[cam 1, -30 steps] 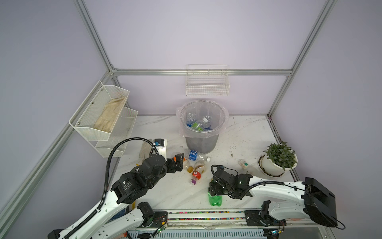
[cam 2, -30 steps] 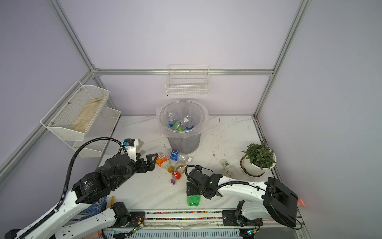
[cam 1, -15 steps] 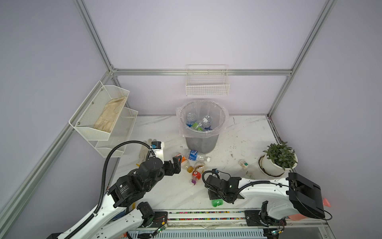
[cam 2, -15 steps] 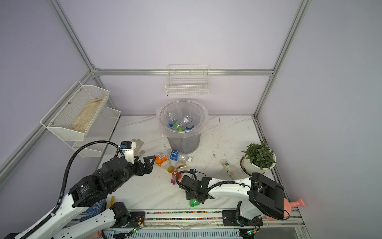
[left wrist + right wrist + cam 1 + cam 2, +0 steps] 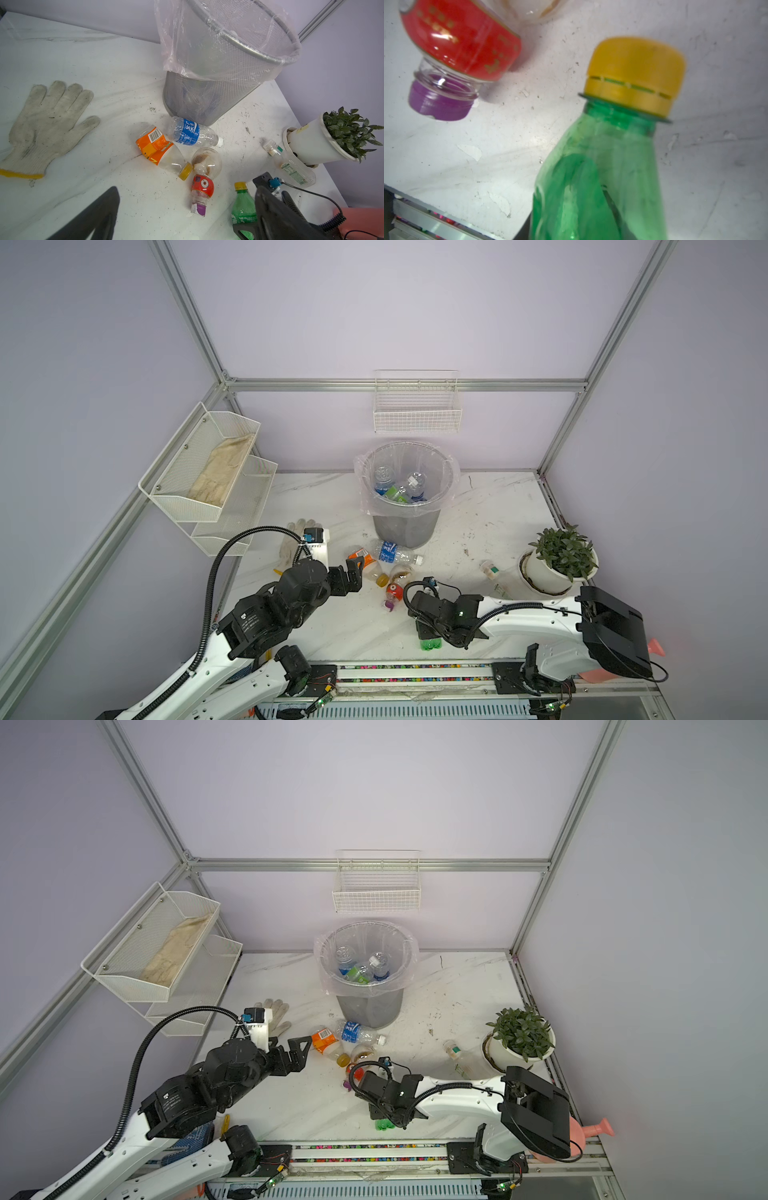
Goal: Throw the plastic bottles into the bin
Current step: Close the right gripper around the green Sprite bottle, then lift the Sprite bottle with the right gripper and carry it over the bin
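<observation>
- right gripper [image 5: 429, 631] clamped on the green bottle [image 5: 602, 176] mid-body, yellow cap [image 5: 635, 72] poking ahead of the jaws, ready to haul to the bin [image 5: 405, 526]
- left gripper [image 5: 351, 577] spread wide, orange-labelled bottle [image 5: 154, 145] just ahead, likely next

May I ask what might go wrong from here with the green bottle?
The green bottle looks thin and creased under the right gripper; it may squirt out or slip on the lift. The red-labelled bottle lies close by and could get knocked. The bin is tall, so a low carry could hit its rim.
</observation>
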